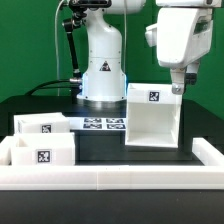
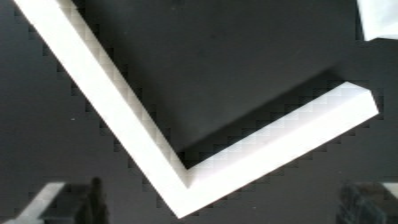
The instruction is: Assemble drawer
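Three white drawer parts on the black table [image 1: 100, 145]: shell [image 1: 150, 120] at the exterior view's right, two tray boxes [image 1: 40, 156] at its left, open table between. My gripper [image 1: 180, 90], fingers wide apart, hovers seemingly above the white border frame's corner.

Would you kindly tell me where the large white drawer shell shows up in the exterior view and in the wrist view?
Exterior view: the drawer shell stands at the exterior view's right of centre, beside the marker board.
Wrist view: only a small white piece of it shows, at the top right corner.
Shared landmark: the black table beside the shell.
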`<state>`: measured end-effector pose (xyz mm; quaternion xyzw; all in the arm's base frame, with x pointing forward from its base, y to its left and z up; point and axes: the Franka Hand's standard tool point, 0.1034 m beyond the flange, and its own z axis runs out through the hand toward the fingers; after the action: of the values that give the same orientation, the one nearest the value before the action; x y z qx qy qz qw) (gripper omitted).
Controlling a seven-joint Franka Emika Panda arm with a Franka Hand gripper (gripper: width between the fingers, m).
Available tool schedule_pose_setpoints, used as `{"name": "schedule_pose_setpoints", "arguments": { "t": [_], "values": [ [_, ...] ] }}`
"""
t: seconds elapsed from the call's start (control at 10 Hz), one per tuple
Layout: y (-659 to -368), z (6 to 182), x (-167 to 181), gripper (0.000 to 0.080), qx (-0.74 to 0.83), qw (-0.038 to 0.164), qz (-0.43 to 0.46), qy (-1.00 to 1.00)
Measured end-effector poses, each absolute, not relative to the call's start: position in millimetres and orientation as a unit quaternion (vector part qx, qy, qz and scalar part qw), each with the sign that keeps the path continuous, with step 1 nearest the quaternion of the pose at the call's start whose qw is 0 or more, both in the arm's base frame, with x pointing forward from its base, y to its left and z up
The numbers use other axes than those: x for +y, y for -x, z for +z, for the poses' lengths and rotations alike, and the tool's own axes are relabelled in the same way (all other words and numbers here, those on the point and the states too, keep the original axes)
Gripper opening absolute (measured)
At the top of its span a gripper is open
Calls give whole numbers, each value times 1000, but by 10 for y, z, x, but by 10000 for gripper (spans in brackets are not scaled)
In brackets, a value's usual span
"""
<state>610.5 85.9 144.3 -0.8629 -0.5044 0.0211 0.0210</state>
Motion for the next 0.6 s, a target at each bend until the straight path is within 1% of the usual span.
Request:
{"name": "schedule_pose_setpoints", "arguments": {
  "t": [0.6],
  "values": [
    [-6087, 1448, 823, 650, -502, 21, 22, 864]
  ]
}}
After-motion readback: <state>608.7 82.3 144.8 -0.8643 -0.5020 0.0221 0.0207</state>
